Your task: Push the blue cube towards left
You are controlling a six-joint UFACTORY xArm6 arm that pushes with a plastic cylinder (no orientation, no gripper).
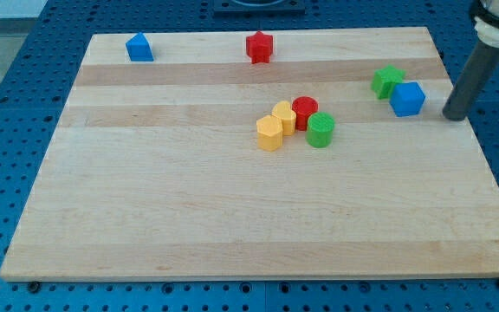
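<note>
The blue cube (407,99) sits on the wooden board (232,208) near its right edge, in the upper part of the view. A green block (387,81) touches it on its upper left. My tip (454,114) is just right of the blue cube, a short gap apart, at the board's right edge. The dark rod rises from it toward the view's top right.
A cluster sits at the board's middle: two yellow blocks (269,133) (284,116), a red cylinder (305,112) and a green cylinder (320,130). A blue house-shaped block (139,48) lies at the top left. A red star-like block (259,47) lies at top centre.
</note>
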